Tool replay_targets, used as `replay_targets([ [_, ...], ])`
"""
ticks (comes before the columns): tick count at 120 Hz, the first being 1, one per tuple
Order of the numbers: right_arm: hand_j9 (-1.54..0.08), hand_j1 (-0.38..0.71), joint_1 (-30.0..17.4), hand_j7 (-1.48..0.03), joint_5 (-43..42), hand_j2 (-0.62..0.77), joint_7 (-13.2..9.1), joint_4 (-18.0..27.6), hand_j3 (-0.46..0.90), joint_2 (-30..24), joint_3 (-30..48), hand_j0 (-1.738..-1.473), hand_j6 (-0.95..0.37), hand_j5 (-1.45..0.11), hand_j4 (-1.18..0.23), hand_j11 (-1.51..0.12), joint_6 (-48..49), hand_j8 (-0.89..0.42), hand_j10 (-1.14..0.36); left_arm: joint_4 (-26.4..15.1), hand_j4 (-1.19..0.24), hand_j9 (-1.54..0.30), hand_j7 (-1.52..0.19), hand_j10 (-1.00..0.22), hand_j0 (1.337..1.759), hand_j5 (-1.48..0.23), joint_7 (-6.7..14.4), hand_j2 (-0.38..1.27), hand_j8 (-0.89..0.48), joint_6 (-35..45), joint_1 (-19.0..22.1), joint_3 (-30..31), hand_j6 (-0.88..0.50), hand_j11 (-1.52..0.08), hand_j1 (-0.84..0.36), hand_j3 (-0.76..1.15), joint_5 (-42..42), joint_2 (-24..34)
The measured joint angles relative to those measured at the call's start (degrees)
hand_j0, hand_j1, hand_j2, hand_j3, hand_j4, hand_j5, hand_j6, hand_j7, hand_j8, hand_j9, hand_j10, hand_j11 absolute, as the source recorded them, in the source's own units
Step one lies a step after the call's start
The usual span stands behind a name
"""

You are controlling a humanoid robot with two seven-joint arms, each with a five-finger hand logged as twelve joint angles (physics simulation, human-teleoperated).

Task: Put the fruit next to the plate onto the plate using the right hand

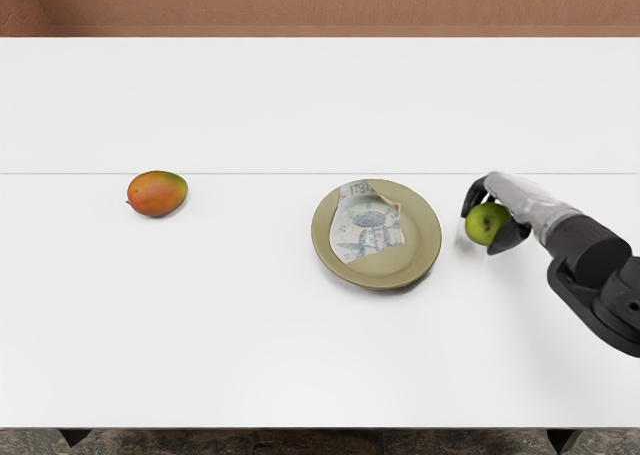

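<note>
Gripping the green fruit [485,223]: right hand [512,210] is closed around it, dark fingers [509,238] wrapping it from above and below, pale back of the hand over the top. About half the fruit shows on the side facing the plate. Looks like a small green apple, but can't be sure at this size. Can't tell if it rests on the table or is just off it; only a faint shadow shows under it.

Right arm [595,270] comes in from the right edge, low, forearm angled up-left to the hand.

Fruit sits just beside the plate [427,237], off its right rim with a small gap, not on it. Plate is round and olive-green, near table centre, lying flat. A blue-and-white patterned patch [364,228] covers its left and upper part; can't tell whether that is printed on or a separate piece.

Mango [157,192], red-orange with some green, lies well apart at far left, on its side.

All on a white table [300,355] with a thin seam line [250,173] running across it. Brown wall [320,0] behind.
</note>
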Motion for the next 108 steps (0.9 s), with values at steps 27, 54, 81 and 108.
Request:
replay_targets([
  [27, -0.93, 0.12, 1.15, -0.92, 0.03, 0.11, 0.02, 0.42, 0.00, 2.12, 1.61, -1.651, -0.49, -0.92, -0.71, -0.95, 0.43, -0.41, -0.57, 0.00, 0.00, 0.00, 0.00, 0.00, 1.658, 0.00, 0.00, 0.00, 0.00, 0.00, 0.00, 0.00, 0.00, 0.00, 0.35, 0.00, 0.00, 0.00],
  [54, -0.93, 0.13, 3.33, -0.91, 0.14, 0.12, 0.04, 0.59, 0.00, 5.54, 1.79, -1.652, -0.49, -0.93, -0.70, -0.95, 1.26, -0.41, -0.56, 0.00, 0.00, 0.00, 0.00, 0.00, 1.658, 0.00, 0.00, 0.00, 0.00, 0.00, 0.00, 0.01, 0.00, 0.00, 0.35, 0.00, 0.02, 0.00],
  [81, -0.93, 0.14, 4.46, -0.91, 0.24, 0.13, 0.06, 0.61, 0.00, 9.36, 1.80, -1.654, -0.47, -0.93, -0.69, -0.95, 1.87, -0.39, -0.54, 0.00, 0.00, 0.00, 0.00, 0.00, 1.658, 0.00, 0.00, 0.00, 0.00, 0.01, 0.00, 0.01, 0.00, 0.00, 0.35, 0.00, 0.00, 0.00],
  [108, -0.93, 0.15, 4.84, -0.90, 0.38, 0.12, 0.08, 0.60, 0.00, 13.54, 1.71, -1.654, -0.46, -0.94, -0.67, -0.96, 3.09, -0.37, -0.53, 0.00, 0.00, 0.00, 0.00, 0.00, 1.658, 0.00, 0.00, 0.00, 0.00, 0.00, 0.00, 0.01, 0.00, 0.00, 0.35, 0.00, 0.00, 0.00],
])
